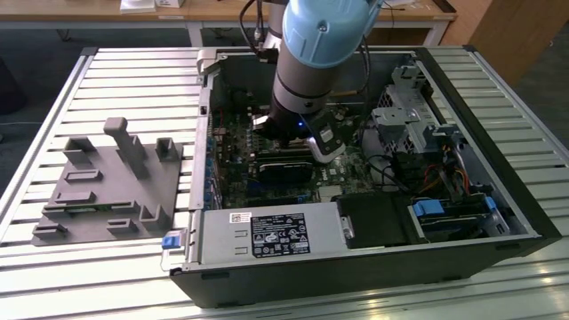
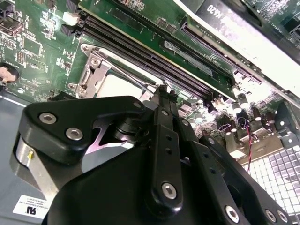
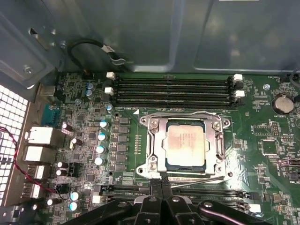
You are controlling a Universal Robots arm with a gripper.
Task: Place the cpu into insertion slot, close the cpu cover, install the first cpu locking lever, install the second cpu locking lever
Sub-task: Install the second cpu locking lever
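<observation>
A: Where is the cpu (image 3: 186, 146) sitting?

B: Lying flat in the slot (image 3: 154, 143), pale top up, framed by the cover (image 3: 217, 140) — which is lying down around it, window over the chip. So seating and cover look done, as a judgement from the first wrist view.

A: And the gripper (image 3: 161, 180)?

B: Hanging low over the board (image 3: 262, 136), inside the open case (image 1: 498, 220). Fingers are pressed together, tips meeting with no gap that I can make out, and nothing is pinched between them. In the second wrist view the gripper (image 2: 162, 89) is showing the same — tips together, just at the socket's edge.

A: What are the tips nearest to?

B: A thin lever (image 3: 197, 179), the wire rod running along the socket side closest to the fingers. Tips are sitting right at that rod, at the end away from the coin cell (image 3: 282, 103). Touching or just beside, I cannot tell.

A: The relation that matters?

B: The lever's long axis is running crosswise to the closed fingers, parallel to the memory slots (image 3: 173, 91) (those lie on the far side of the socket). The cpu is lying straight beyond the tips, across that rod.

A: Second lever?

B: Another thin rod is showing along the far edge of the frame; latched or not, I cannot say.
</observation>
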